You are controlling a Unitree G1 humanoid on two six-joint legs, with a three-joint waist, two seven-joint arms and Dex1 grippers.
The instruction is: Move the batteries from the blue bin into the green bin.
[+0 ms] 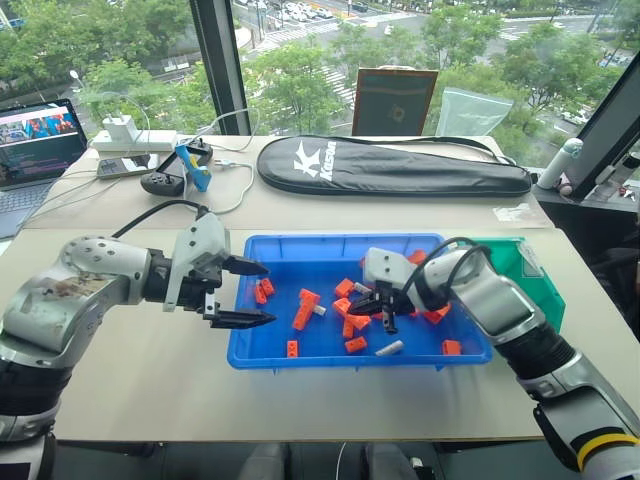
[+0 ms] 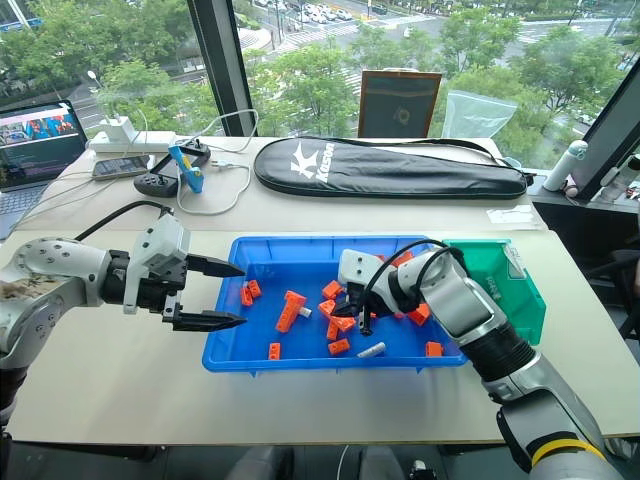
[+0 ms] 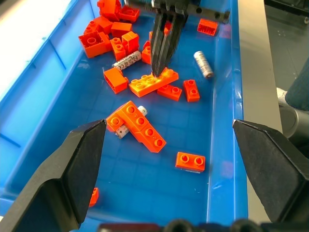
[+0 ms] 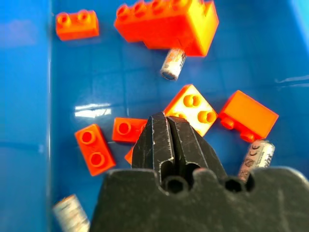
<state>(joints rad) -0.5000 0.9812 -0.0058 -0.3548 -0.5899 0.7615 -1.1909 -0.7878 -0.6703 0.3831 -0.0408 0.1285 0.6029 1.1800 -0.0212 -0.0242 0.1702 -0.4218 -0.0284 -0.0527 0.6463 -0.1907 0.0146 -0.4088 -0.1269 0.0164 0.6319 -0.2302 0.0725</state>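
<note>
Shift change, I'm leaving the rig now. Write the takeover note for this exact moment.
Left gripper: open, empty, hovering at the blue bin's left end.
Right gripper: shut, nothing between its fingers, tips down among the orange bricks mid-bin.
Batteries: three show in the blue bin. One lies near the front wall, one beside the brick cluster, one partly under a long brick.
Green bin: at the blue bin's right end; no battery can be seen in it.
Done: nothing visibly moved.
Left: grasp each battery and carry it over.

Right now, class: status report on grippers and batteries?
Left gripper open, empty. Right gripper shut, empty, over orange bricks. Batteries in blue bin.
</note>
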